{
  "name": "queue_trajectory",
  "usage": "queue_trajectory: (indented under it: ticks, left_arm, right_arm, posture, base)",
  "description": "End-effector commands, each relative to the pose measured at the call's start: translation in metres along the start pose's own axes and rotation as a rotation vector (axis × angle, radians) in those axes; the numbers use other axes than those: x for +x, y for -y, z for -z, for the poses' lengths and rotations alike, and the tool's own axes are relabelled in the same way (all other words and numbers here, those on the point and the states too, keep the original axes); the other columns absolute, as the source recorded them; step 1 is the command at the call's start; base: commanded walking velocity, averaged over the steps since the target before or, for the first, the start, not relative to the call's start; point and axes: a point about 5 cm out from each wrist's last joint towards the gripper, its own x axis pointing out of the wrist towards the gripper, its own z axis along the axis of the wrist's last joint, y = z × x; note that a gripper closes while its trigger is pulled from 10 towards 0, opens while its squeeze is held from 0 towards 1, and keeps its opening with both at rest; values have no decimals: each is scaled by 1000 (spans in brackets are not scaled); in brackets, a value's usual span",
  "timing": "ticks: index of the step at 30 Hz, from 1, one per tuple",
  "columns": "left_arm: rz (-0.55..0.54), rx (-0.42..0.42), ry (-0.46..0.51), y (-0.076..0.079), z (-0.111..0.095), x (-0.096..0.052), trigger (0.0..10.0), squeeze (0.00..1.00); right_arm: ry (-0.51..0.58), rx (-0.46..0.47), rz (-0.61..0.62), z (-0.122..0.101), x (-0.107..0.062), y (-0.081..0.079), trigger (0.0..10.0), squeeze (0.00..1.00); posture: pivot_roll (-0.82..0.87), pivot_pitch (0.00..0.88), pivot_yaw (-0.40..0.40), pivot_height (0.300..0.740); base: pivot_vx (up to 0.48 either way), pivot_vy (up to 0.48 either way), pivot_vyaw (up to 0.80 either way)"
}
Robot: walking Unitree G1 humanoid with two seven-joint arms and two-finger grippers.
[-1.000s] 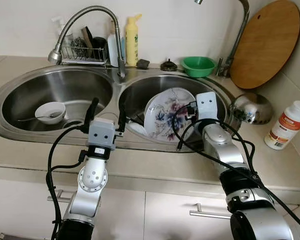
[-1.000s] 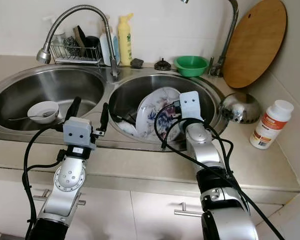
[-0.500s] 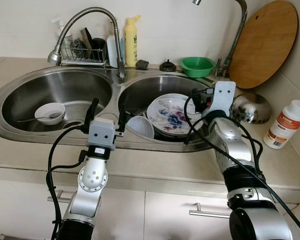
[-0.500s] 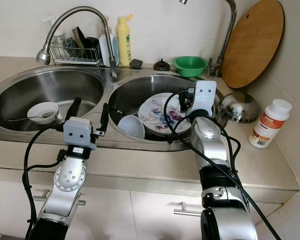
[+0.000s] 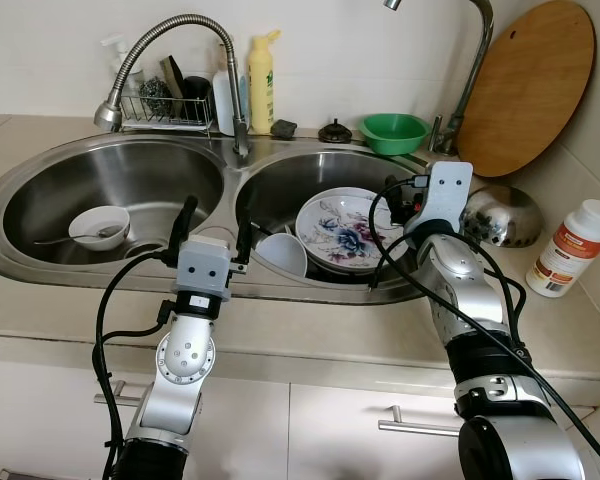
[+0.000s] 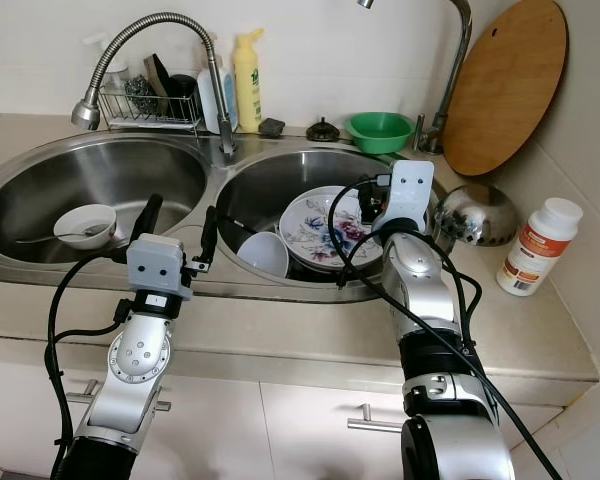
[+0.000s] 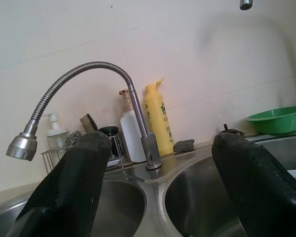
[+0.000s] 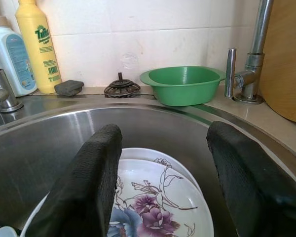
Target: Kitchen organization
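A double steel sink is set into a beige counter, and both arms reach over its near rim. The right gripper hangs above the right basin with its two black fingers spread wide apart and nothing between them; just below it a floral plate lies nearly flat on the basin floor, resting on another plate beneath it. A white cup lies tipped on its side to the left of the plates, touching their edge. The left gripper sits at the near rim between the two basins, its fingers also held open and empty. In the left basin a small white bowl stands with a spoon in it. Along the far side are a curved spring faucet, a wire rack with scrubbers, a yellow bottle, a white bottle, a green bowl and a round wooden board leaning on the wall. To the right of the sink lie a steel ladle bowl and a white pill bottle with an orange label.
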Motion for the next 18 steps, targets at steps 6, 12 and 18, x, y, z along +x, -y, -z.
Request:
queue_trajectory:
  ticks: [6, 12, 18]
  left_arm:
    - [-2, -4, -11, 0, 1, 0, 10000, 0]
    - [12, 137, 279, 0, -55, 19, 10000, 0]
    - [19, 160, 307, 2, -60, 19, 10000, 0]
  right_arm:
    - [22, 16, -1, -6, 1, -2, 10000, 1000]
    - [381, 217, -190, -51, -24, -32, 10000, 0]
    - [416, 228, -213, -55, -29, -35, 10000, 0]
  posture:
    - [69, 0, -45, 740]
    - [72, 0, -32, 740]
    - [71, 0, -33, 740]
  base:
    - [0, 0, 0]
    - [0, 49, 0]
    - [0, 0, 0]
